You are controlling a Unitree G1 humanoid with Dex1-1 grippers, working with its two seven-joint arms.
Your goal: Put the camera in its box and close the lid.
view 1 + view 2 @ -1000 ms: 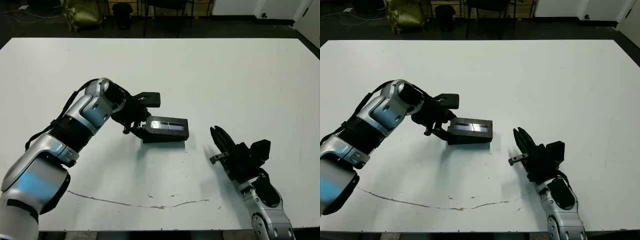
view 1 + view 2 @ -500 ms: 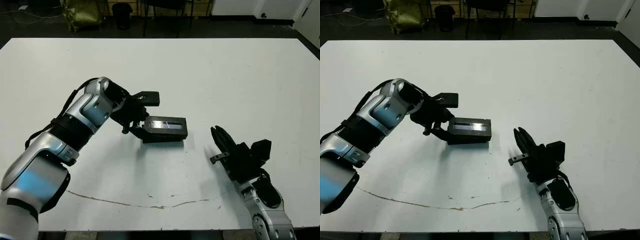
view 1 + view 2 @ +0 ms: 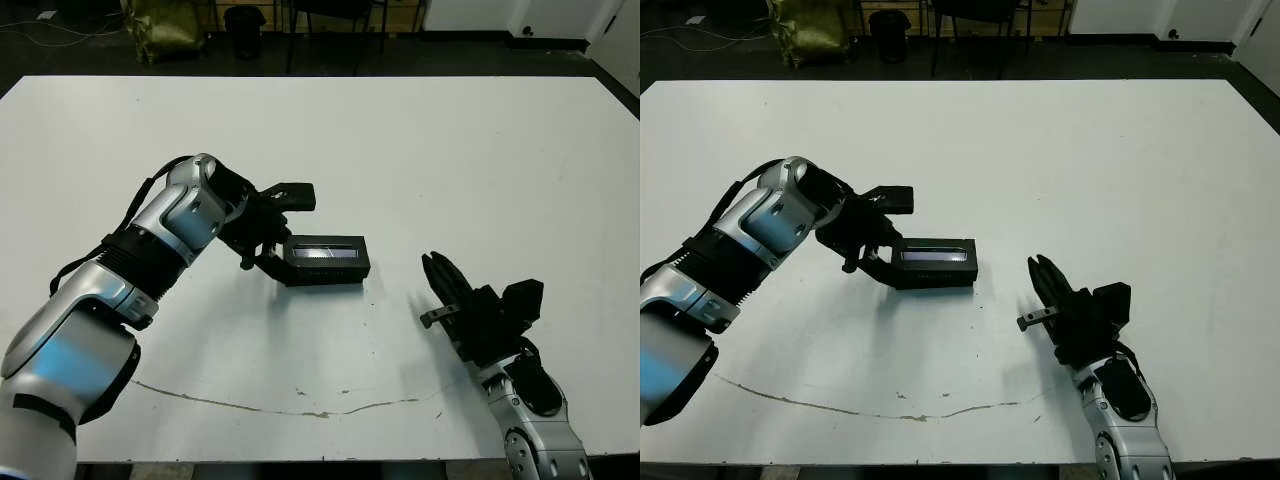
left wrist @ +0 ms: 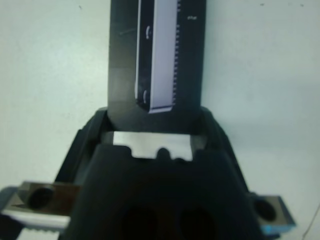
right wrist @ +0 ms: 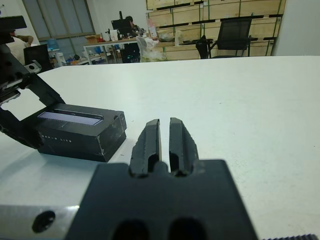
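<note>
The box (image 3: 325, 260) with the lid (image 3: 322, 247) on it sits near the middle of the worktop (image 3: 450, 150), and the left pincer (image 3: 268, 232) grips its end, one finger on each side, as the left wrist view shows. Compared with a second ago, the box has slid a little toward the robot's left and has levelled out: its striped top now faces more flatly upward and it lies squarer to the worktop's edge. The left arm has drawn back slightly with it.

The lid appears to rest fully on the tray, with no white lining visible in any view, so the box looks closed. The camera is not in sight anywhere on the worktop; it is probably inside, though the pictures cannot confirm that.

The right pincer (image 3: 436, 272) hovers well apart from the box on the robot's right, its fingers pressed together and holding nothing, and it has not moved.

The shift suggests the left arm is settling or straightening the closed box, so the task looks close to finished, with only the release remaining.
</note>
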